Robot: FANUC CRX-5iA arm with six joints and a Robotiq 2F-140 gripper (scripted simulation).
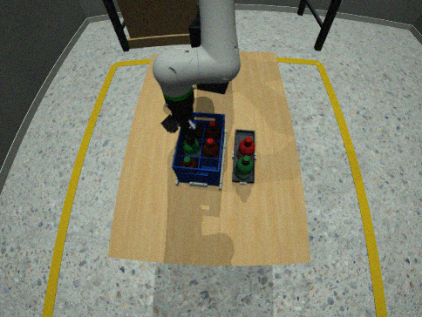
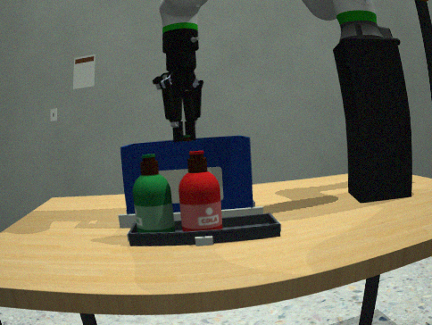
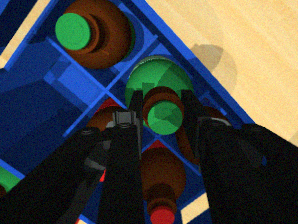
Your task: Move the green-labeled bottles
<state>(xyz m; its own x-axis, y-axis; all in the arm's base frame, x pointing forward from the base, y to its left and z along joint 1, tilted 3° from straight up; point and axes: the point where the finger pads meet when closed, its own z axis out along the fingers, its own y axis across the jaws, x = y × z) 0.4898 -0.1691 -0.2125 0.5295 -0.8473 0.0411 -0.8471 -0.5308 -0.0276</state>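
My gripper (image 3: 162,104) is shut on the neck of a green-labeled bottle (image 3: 159,95) with a green cap. The bottle hangs upright, low inside a slot on the left side of the blue crate (image 1: 201,152). In the side view my fingers (image 2: 184,130) end just above the crate's top edge (image 2: 187,171). A second green-labeled bottle (image 2: 153,201) stands on the dark tray (image 2: 204,231) next to a red-labeled bottle (image 2: 201,198). From above, the tray lies right of the crate.
The crate also holds a brown bottle with a green cap (image 3: 75,31) and red-capped bottles (image 1: 210,145). Its front right slot (image 1: 210,163) looks empty. The arm's black base (image 2: 377,116) stands at the back of the wooden table.
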